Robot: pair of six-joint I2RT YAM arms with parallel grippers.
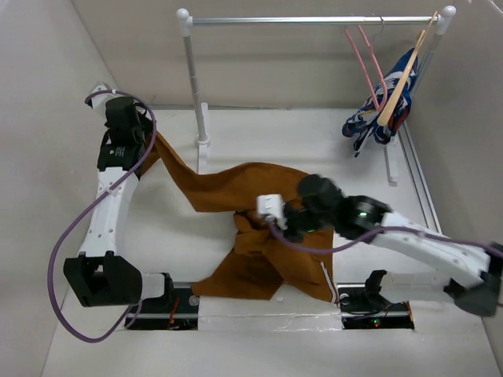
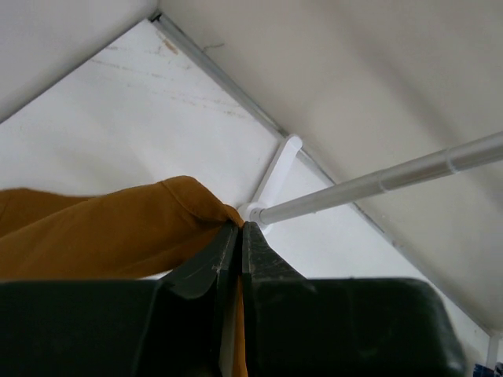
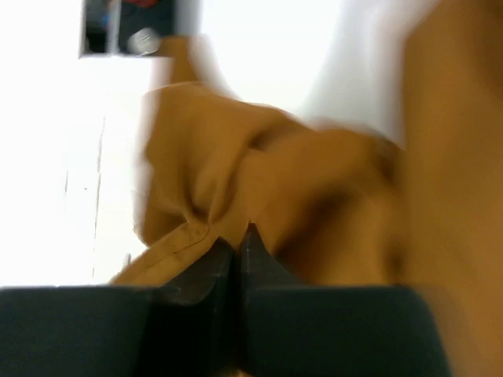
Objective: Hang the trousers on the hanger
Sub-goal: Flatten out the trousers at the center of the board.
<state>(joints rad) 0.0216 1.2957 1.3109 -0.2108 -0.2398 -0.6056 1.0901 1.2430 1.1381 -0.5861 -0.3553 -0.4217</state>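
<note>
Across the middle of the tabletop (image 1: 251,133) the rust-brown trousers (image 1: 236,188) lie stretched and rumpled. One end is drawn toward the far left, where the left tool (image 2: 240,228) is clamped shut on a hemmed corner, seemingly to keep the cloth taut and raised. Near the centre the right tool (image 3: 240,234) has its jaws pressed together on a bunched fold, though that view is blurred; the pinch probably gathers fabric for lifting. Well apart, at the far right, the pink hanger (image 1: 358,56) hangs from the rail (image 1: 314,20) beside a wooden hanger (image 1: 403,75) carrying a patterned garment (image 1: 377,122), so the trousers are not yet on it.
</note>
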